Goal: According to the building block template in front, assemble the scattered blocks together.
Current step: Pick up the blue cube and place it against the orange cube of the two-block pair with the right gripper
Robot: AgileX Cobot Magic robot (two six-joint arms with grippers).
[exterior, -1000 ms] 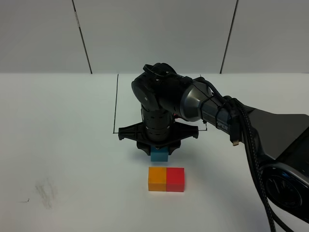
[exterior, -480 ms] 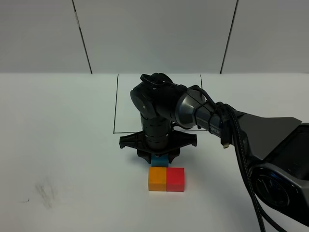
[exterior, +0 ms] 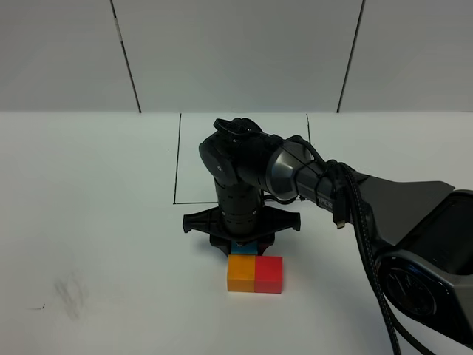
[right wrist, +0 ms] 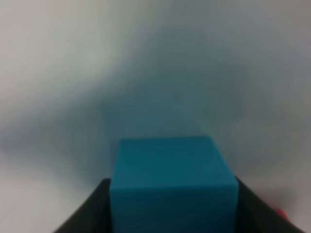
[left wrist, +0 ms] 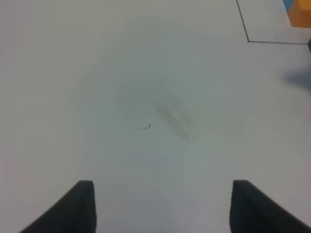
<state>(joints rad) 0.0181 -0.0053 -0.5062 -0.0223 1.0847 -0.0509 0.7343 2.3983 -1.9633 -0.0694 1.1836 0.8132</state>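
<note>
Exterior high view: white table (exterior: 89,222) with thin black drawn outline (exterior: 177,159); template cubes inside it hidden behind the right arm (exterior: 310,177). White lettering on the arm's sleeve, only "PER" legible. No containers in view. Right gripper (exterior: 242,246) pointing down, closed on light blue cube (exterior: 244,250); cube just behind and against orange cube (exterior: 241,274), itself touching red cube (exterior: 269,274) on its right.

Right wrist view: light blue cube (right wrist: 174,187) clamped between dark fingers (right wrist: 87,213), narrow grip.

Left wrist view: left gripper (left wrist: 160,204) parted over bare table, holding nothing; fingertips (left wrist: 80,204) well apart; outline corner (left wrist: 248,40), orange template cube (left wrist: 300,14) beyond.
</note>
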